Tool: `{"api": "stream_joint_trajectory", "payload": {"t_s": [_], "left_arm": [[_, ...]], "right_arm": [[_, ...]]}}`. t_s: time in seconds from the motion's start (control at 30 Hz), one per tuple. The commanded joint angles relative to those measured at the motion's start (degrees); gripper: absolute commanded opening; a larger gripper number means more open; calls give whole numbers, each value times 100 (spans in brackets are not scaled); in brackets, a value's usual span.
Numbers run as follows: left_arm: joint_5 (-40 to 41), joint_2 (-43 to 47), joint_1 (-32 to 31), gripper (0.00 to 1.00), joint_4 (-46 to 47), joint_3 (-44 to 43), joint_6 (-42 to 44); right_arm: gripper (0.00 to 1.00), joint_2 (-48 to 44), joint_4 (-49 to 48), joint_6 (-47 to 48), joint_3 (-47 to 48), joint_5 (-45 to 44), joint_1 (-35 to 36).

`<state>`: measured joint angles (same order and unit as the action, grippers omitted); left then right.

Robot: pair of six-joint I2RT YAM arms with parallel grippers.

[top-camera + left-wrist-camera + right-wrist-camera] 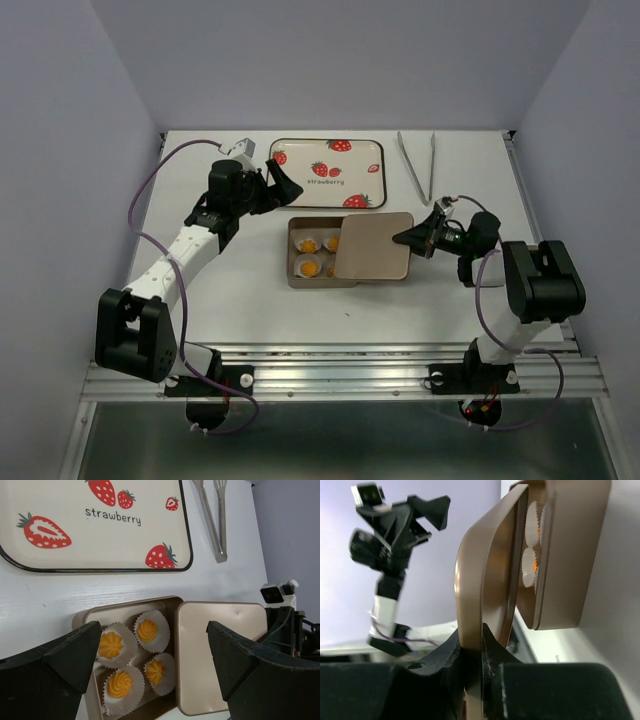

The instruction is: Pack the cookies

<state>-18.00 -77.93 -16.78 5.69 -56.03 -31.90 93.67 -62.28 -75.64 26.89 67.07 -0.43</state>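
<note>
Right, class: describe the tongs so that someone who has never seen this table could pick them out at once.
Start at the white table and go to its far right corner, just right of the strawberry tray. There lie the tongs: the only thin, silvery thing, two long arms joined at the near end.

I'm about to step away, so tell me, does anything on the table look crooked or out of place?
Only the lid: it overlaps just the tin's right edge, tilted and mostly off to that side, pinched by the right gripper. The four cookies sit neatly inside.
</note>
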Motion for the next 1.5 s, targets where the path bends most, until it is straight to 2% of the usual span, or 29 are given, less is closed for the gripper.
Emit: {"api": "stream_joint_trajectory", "payload": {"t_s": [0.0,0.3,0.43,0.8,1.0,1.07,1.13,1.17,1.2,1.23,1.33,1.47], "left_arm": [[-125,6,8,99,160,-66,184],[-90,-38,16,99,107,-101,237],[-116,-108,16,99,107,-110,272],[-230,-310,25,99,116,-145,369],[-239,-424,25,99,116,-171,412],[-248,-460,16,99,107,-198,421],[-257,-530,16,99,90,-215,439],[-274,-582,16,99,90,-233,439],[-283,-583,16,99,81,-242,448],[-300,-626,16,99,81,-250,465],[-301,-714,25,99,55,-286,500],[-336,-803,16,99,28,-312,544]], "right_arm": [[11,791,-4166,-2214,61,210,-54],[14,1268,-4169,-1832,211,430,-54],[20,1347,-4169,-1578,185,491,-54],[29,1707,-4169,-1120,175,606,-54],[32,1787,-3529,-507,237,553,60],[33,1682,-2819,-155,290,483,121],[34,1524,-2056,635,369,422,191],[34,1297,-1103,1369,474,299,253],[34,1294,-475,1376,570,202,254],[34,1007,897,2307,676,80,323],[35,628,2846,3613,1158,-439,394],[35,670,2827,3503,1265,-519,456]]}}
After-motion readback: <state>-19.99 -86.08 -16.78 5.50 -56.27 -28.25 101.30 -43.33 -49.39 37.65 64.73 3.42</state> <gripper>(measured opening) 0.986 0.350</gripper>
